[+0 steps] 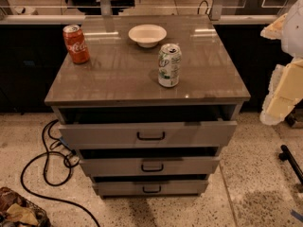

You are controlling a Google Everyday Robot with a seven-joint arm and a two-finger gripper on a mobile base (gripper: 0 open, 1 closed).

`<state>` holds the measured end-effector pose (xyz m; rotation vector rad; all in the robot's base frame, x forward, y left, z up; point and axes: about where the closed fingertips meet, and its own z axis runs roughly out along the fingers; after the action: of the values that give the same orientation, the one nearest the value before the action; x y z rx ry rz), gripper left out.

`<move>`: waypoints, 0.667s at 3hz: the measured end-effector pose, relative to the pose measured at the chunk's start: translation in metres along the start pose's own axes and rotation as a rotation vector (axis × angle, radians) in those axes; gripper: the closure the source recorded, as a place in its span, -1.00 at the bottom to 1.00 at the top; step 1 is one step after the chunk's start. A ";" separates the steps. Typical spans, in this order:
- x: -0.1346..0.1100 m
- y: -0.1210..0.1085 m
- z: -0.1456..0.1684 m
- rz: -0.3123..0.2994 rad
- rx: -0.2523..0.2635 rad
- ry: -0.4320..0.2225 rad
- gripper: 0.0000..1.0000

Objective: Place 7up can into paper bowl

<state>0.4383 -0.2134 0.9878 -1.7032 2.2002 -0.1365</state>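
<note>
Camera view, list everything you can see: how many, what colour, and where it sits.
7up can: one, whitish-silver with green markings, upright on the cabinet top, front and right of centre.
paper bowl: one, white, back centre of the cabinet top, apart from both cans.
Coca-Cola can: one, red, upright at the back left of the cabinet top.
cabinet: one, grey, middle of the view, three drawers with dark handles, the top drawer partly pulled out.
cable: black, looped on the floor left of the cabinet.
claw: one, cream and white, at the right edge of the view beside the cabinet, away from the cans and the bowl.
</note>
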 end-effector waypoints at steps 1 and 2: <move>0.000 0.000 0.000 0.000 0.002 -0.001 -1.00; -0.006 -0.008 0.006 0.036 0.028 -0.050 -1.00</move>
<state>0.4484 -0.2093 0.9858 -1.6341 2.1814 -0.1139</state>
